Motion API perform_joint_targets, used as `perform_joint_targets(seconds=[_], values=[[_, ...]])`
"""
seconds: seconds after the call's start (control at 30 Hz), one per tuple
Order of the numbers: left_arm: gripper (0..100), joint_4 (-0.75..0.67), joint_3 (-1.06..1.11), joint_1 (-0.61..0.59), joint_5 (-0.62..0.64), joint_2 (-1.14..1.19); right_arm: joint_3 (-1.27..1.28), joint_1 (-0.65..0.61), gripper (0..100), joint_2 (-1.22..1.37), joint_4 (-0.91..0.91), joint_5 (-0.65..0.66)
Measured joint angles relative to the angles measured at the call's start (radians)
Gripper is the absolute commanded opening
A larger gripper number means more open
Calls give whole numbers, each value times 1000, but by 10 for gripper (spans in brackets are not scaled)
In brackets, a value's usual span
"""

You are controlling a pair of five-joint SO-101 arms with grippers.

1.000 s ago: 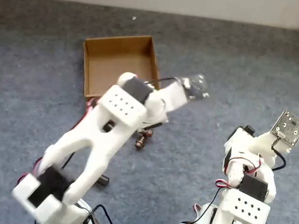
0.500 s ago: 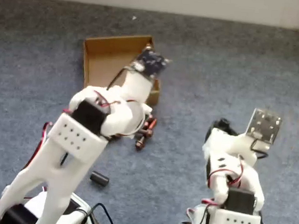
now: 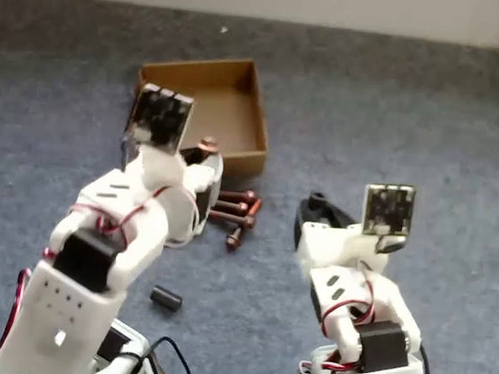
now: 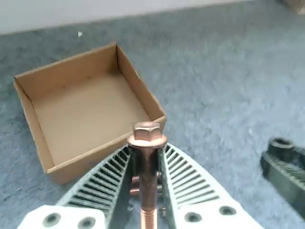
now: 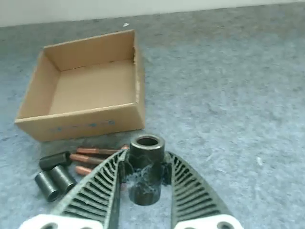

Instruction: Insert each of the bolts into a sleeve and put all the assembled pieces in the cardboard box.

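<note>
High view, taken from left to right: the white left arm is seen rising from the lower left corner. The left claw is closed on a bolt just below the near wall of the cardboard box. The bolt is copper-coloured and is gripped by its shank between the two ribbed fingers. Its flanged hexagonal head is left standing clear beyond the fingertips.

A lone sleeve, a short black cylinder, is seen lying on its side on the grey-blue tabletop in the lower left-centre of the frame. It is near the left arm's base and well apart from the other parts. The box, brown and open-topped, is placed in the upper left-centre.

Just below its near right corner, a cluster of loose bolts is laid on the tabletop. They are the same copper colour and lie on their sides, all but one roughly parallel. In the right wrist view, three more sleeves are shown just beside these bolts, black and stubby, with their hollow ends visible.

Right of centre in the high view, the right claw is shut around a black sleeve. It is held between the ribbed fingers with its open round bore turned outward and pale scuffs marked on its side. It is apart from the bolt cluster.
</note>
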Motion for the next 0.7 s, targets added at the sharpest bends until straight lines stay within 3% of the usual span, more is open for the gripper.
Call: perform_joint_targets(seconds=[0.37,0.7], values=[[6,-180,227,3,221,-382,153,-245,5,-2,-330,2],[6,-204,373,0,319,-694,259,-436,5,0,-529,176]])
